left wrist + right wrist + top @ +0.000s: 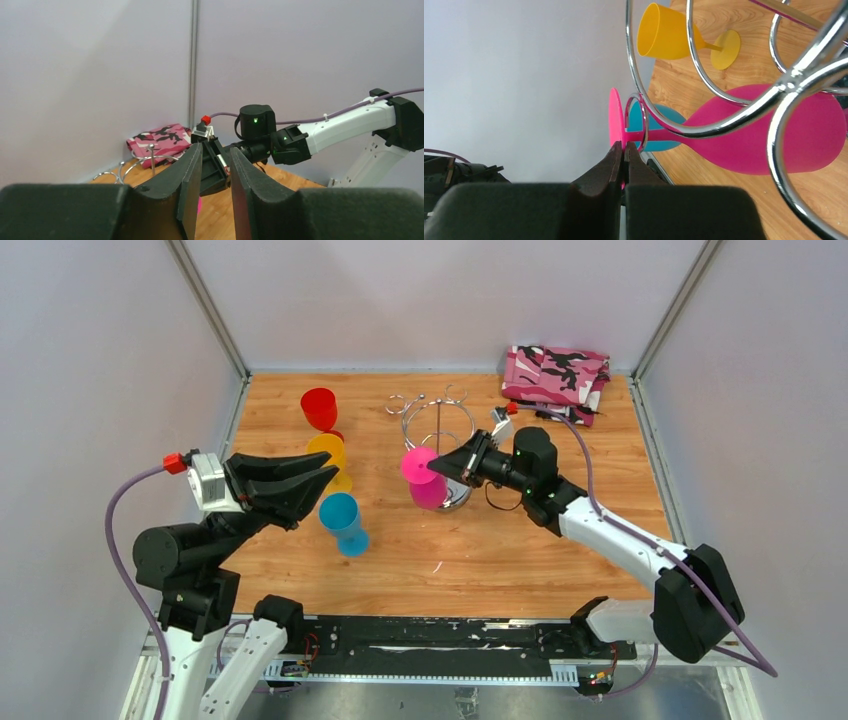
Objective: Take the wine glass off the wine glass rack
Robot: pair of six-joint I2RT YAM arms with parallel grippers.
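The light wooden table fills the middle of the top view. At its upper centre stands the shiny chrome wire wine glass rack with its ring and curled hook arms. In the upper right corner lies a folded pink camouflage cloth.

The bright pink plastic wine glass hangs bowl-down at the rack's lower left. In the right wrist view its stem passes through one small curled hook, with the foot disc just outside it. The right gripper has its fingertips pressed together on the lower rim of that foot disc.

A yellow stemmed glass, a blue one and a red one stand in a column at centre left. The left gripper hangs by the yellow glass, fingers slightly parted, holding nothing.
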